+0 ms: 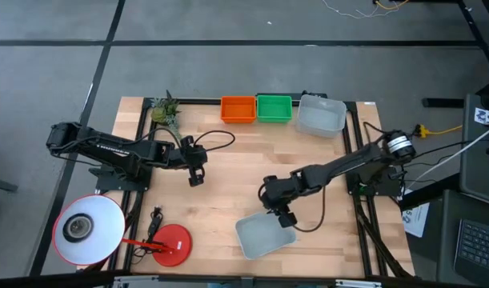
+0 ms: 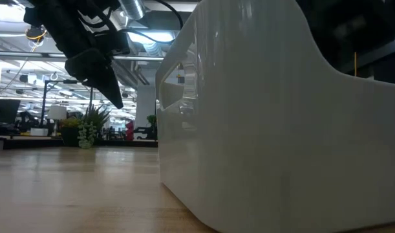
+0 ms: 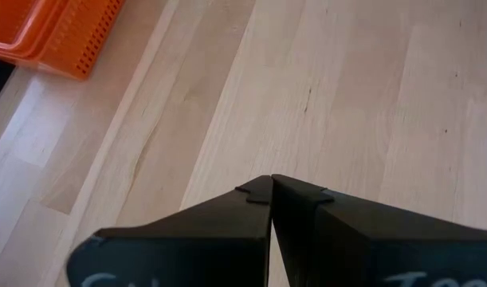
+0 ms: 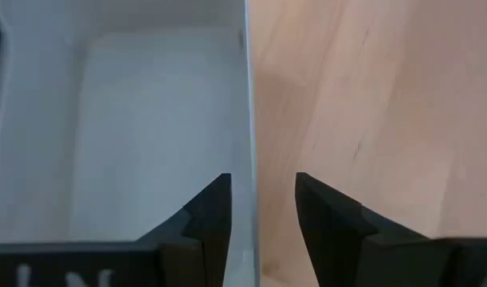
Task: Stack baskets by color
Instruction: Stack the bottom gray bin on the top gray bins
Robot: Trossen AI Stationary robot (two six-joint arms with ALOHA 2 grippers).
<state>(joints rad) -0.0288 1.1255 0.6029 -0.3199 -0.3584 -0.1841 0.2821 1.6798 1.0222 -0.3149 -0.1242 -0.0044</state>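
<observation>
An orange basket (image 1: pixel 238 109), a green basket (image 1: pixel 274 107) and a pale grey basket (image 1: pixel 321 115) stand in a row along the table's far edge. Another pale grey basket (image 1: pixel 264 236) rests on its bottom near the front edge and fills the right of the low view (image 2: pixel 281 129). My right gripper (image 1: pixel 284 218) is open at this basket's far right corner. In the right wrist view (image 4: pixel 263 179) one finger is inside and one outside a side wall (image 4: pixel 249 119), without plainly touching it. My left gripper (image 1: pixel 196 179) is shut and hovers over bare wood left of centre (image 3: pixel 272 182).
A red lamp with a round white shade (image 1: pixel 88 228) and red base (image 1: pixel 172 244) stands at the near left corner. A small plant (image 1: pixel 166 110) sits at the far left. Black frame rails (image 1: pixel 358 144) run along the table's sides. Bare wood lies between the arms.
</observation>
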